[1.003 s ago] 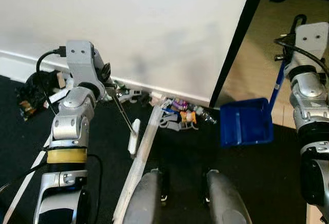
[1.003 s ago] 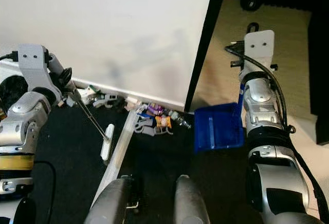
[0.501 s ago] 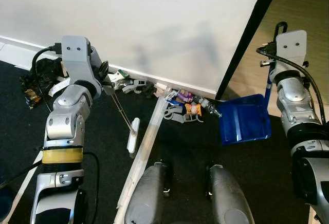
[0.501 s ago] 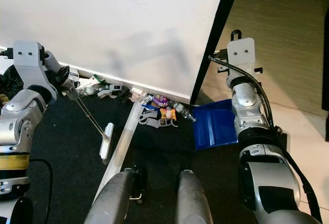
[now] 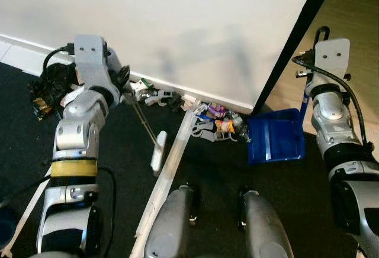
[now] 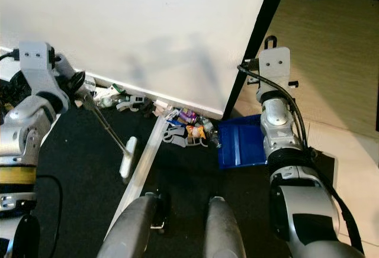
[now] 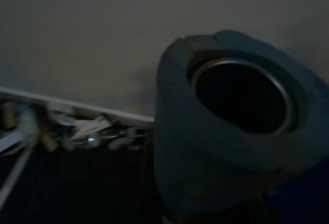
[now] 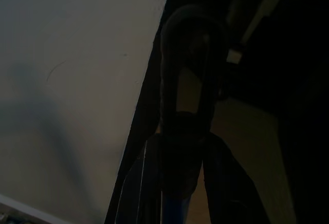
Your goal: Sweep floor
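1. The left gripper (image 5: 122, 87) is clamped on the thick grey grip of the small broom (image 5: 157, 151). The handle runs down and away from the jaws to the white head, which rests on the dark floor (image 5: 118, 169) just beside the pale floor strip (image 5: 172, 169).
2. The right gripper (image 5: 310, 95) holds the blue dustpan (image 5: 276, 142) by its upright handle. In the right wrist view the black fingers (image 8: 154, 183) sit pressed against either side of that handle, below its hanging loop. The pan rests on the floor below the jaws, its open side facing the litter.
3. The litter (image 5: 216, 125), wrappers and small plastic bits, lies along the base of the white wall (image 5: 195, 27), between the two tools and touching the pan's near edge. More scraps (image 5: 151, 97) lie close under the left jaws.
4. To do this step well, I judge the broom head should be lifted over the strip, set down on the far side of the pile from the pan, then drawn towards the pan in short strokes along the wall.
5. The pan's lip should stay flat on the floor and be held steady, or the bits will likely slip beneath it.
6. The left wrist view is dark and blurred; the round dark shape there is probably the broom handle's end, though I cannot be sure.
7. Compared with half a second ago, the dustpan now sits closer to the litter, its edge against the pile. The broom head sits at much the same spot by the strip, and the camera has shifted a little.
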`<state>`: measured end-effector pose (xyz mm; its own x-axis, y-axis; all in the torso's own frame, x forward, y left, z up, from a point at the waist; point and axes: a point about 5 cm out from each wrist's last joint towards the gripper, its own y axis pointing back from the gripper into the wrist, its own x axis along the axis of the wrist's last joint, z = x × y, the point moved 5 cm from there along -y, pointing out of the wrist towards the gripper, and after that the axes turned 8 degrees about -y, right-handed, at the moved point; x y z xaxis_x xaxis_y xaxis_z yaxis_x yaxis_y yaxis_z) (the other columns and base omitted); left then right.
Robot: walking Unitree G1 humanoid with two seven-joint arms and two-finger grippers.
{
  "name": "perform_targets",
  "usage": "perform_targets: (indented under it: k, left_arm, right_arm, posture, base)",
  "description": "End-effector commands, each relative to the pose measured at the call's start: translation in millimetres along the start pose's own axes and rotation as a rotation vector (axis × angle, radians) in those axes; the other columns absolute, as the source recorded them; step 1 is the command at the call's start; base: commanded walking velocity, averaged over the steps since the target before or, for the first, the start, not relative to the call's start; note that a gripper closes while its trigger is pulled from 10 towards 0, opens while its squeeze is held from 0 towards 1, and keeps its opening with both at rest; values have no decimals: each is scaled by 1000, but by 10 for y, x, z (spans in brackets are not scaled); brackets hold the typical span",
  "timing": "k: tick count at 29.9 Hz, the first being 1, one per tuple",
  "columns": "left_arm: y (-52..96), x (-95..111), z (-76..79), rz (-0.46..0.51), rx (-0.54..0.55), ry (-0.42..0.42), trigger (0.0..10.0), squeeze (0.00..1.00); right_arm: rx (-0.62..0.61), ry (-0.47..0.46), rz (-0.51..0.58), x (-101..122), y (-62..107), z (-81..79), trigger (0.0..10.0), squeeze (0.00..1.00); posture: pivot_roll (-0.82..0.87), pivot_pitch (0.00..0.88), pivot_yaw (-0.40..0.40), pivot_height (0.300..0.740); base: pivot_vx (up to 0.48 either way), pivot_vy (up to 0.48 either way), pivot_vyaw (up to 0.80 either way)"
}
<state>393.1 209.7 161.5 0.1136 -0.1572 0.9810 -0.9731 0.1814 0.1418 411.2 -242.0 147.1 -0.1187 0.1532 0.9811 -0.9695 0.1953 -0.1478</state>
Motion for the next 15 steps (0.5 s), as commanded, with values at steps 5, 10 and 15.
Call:
perform_targets:
  k: [5,10,15]
  left_arm:
    - [-174,135,-101,36,-5,-6,10000,0]
    - [-270,163,-146,34,9,-7,10000,0]
    - [-360,143,-183,26,25,-6,10000,0]
  right_arm:
    - [-43,-48,3,-92,76,1,10000,0]
    - [-38,-59,19,-96,106,-79,10000,0]
    - [-19,-57,15,-134,135,-143,10000,0]
  posture:
    - [61,216,131,740]
    - [51,229,142,740]
    - [42,239,148,740]
  base:
    - [0,0,0]
    - [0,0,0]
    - [0,0,0]
